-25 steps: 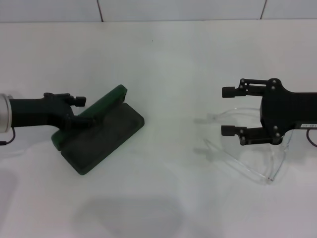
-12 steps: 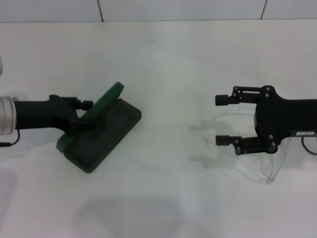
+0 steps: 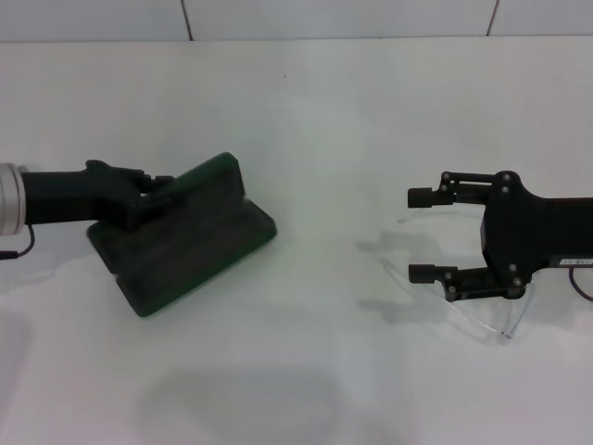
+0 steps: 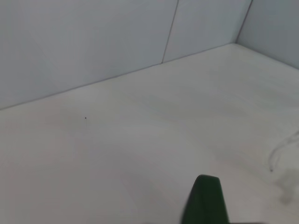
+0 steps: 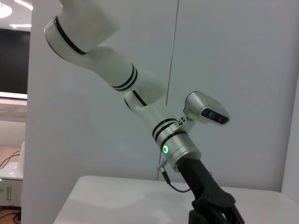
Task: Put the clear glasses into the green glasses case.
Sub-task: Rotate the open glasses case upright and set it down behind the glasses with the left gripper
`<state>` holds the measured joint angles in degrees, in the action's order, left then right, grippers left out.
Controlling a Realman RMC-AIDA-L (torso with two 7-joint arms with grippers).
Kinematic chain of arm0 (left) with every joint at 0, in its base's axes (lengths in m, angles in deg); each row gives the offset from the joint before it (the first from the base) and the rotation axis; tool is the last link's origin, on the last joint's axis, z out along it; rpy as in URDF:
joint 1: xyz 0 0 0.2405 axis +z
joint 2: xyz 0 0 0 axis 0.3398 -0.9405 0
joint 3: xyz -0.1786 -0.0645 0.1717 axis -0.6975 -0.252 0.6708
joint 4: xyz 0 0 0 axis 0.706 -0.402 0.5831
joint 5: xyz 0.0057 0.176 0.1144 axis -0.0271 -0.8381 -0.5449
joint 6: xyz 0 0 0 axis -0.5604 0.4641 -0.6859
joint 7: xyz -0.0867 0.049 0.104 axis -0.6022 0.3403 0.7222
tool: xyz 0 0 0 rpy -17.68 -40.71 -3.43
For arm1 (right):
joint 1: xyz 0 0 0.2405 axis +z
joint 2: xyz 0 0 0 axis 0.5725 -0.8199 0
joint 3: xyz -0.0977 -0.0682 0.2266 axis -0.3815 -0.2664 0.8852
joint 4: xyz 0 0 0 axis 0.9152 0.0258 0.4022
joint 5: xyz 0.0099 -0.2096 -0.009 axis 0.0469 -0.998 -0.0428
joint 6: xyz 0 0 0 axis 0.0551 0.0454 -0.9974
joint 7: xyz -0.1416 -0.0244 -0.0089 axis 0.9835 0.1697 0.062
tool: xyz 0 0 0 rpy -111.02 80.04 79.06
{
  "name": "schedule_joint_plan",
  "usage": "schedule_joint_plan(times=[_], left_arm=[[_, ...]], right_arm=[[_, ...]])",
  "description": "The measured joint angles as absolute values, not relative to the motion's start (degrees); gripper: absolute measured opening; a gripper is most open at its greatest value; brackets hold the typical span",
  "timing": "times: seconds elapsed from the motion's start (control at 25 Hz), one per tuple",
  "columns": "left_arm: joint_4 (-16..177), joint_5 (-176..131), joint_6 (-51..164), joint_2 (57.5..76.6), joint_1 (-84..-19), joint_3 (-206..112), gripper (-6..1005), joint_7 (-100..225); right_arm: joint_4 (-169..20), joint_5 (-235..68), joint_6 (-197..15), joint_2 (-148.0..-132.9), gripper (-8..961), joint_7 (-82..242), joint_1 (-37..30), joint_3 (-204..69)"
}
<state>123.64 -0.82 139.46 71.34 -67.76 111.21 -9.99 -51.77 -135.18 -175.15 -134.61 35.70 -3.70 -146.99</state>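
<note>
Head view: green glasses case (image 3: pixel 185 236) lies diagonally, left gripper (image 3: pixel 159 192) at its lid, grip unclear; wide-open, empty right gripper (image 3: pixel 422 235) over clear glasses (image 3: pixel 482 320).

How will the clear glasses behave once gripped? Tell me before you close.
The clear glasses, under the open right gripper, look thin and glossy, so probably light and slippery. Their arms splay out, so they may flex or pivot. The left gripper is at the green glasses case.

Matt dark green glasses case (image 3: pixel 185 236) at the left claw (image 3: pixel 159 195); clear glossy plastic glasses (image 3: pixel 463 306) under the matt black right claw (image 3: pixel 422 235); smooth white tabletop (image 3: pixel 315 130).
</note>
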Motion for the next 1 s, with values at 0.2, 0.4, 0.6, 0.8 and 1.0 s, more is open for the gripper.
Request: schedule_joint_plan(times=[0.2, 0.4, 0.6, 0.8, 1.0], left_arm=[[124.7, -1.0, 140.0, 71.26, -68.6, 111.2, 315, -11.0], [125.1, -1.1, 140.0, 71.24, -69.3, 111.2, 203, -10.6], [125.0, -1.3, 139.8, 70.83, -71.3, 111.3, 219, -8.2], [123.9, -1.7, 139.6, 70.81, -75.5, 111.3, 234, 0.0], [119.4, -7.0, 136.2, 71.38, -81.8, 111.3, 250, 7.3]], right_arm=[[-51.8, -135.2, -175.1, -134.65, 739, 35.7, -3.7, -147.0], [-51.8, -135.2, -175.1, -134.68, 739, 35.7, -3.7, -147.0], [-51.8, -137.1, -175.4, -135.0, 738, 36.8, -3.7, -147.0], [-51.3, -141.3, -176.6, -136.32, 739, 40.3, -4.3, -147.0], [-51.2, -143.1, -176.4, -137.47, 738, 41.1, -5.1, -147.0]])
